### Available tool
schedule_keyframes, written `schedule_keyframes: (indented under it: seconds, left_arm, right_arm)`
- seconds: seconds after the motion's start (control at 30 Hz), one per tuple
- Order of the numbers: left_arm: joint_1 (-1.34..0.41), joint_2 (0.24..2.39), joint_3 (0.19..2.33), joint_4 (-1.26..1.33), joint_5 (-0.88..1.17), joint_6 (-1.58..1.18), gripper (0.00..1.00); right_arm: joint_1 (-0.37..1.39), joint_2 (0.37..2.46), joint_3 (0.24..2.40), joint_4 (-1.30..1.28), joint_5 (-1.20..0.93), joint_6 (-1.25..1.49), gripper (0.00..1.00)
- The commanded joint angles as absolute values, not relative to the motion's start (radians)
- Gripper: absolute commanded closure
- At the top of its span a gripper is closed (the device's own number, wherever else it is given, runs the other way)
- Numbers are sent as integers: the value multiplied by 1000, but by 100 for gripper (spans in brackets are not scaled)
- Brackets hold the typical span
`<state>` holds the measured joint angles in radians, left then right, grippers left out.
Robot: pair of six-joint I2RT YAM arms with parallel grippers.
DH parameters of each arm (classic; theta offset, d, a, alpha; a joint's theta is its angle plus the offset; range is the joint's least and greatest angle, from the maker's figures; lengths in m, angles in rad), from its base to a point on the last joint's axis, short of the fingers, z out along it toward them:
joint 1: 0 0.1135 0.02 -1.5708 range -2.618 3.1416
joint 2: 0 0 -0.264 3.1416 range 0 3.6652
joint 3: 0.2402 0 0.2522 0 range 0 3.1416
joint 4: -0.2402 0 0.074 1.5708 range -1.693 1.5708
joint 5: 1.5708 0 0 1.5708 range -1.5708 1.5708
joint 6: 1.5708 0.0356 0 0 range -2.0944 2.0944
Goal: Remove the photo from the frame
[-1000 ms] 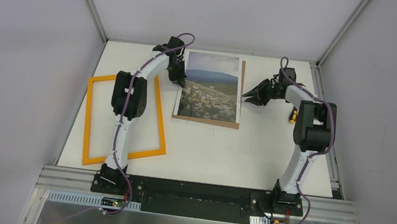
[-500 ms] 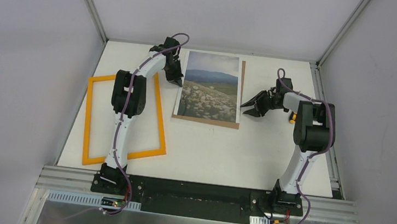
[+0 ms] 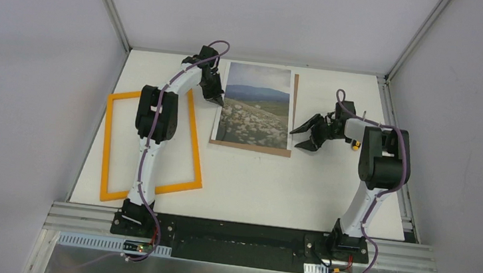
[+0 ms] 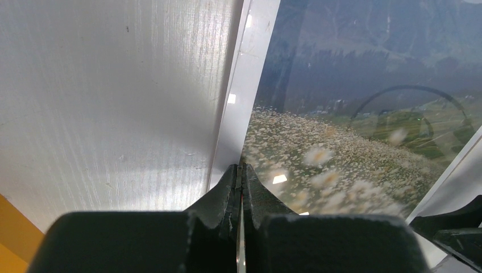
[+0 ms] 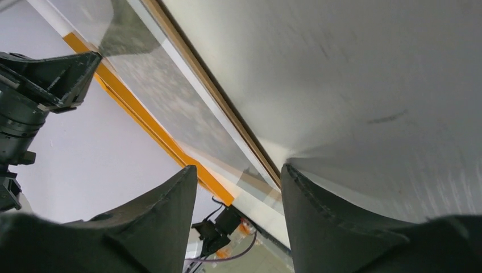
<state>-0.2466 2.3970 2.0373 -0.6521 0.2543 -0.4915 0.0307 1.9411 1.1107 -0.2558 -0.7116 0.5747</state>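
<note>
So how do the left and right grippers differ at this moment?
The left gripper is shut, apparently resting on the photo's left white border; the right gripper is open and holds nothing. The left gripper sits at the photo's left edge, the right gripper just off the backing board's right edge. Both point toward the photo.

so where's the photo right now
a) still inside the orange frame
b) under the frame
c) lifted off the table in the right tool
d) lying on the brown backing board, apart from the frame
d: the photo lies flat on the brown backing board mid-table, while the frame lies empty on the left arm's side, not touching it.
</note>
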Motion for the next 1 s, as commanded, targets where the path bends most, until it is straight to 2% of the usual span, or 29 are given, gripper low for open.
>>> schedule_keyframes:
  seconds: [0.0,0.17,0.53,0.97]
  left_arm:
    - [-245,2424,2000,-709,241,-497,100]
    - [-244,2427,2000,-709,260,-511,100]
    - [-244,2419,1988,-709,261,-523,100]
    - [-244,2427,1993,-709,265,-533,100]
  right_arm:
    - [27,1938,1200,-141,-640,651,40]
    - [34,2011,1246,-88,-638,711,42]
    - [63,1816,975,-152,-645,623,42]
    - [104,1676,810,-198,-617,583,41]
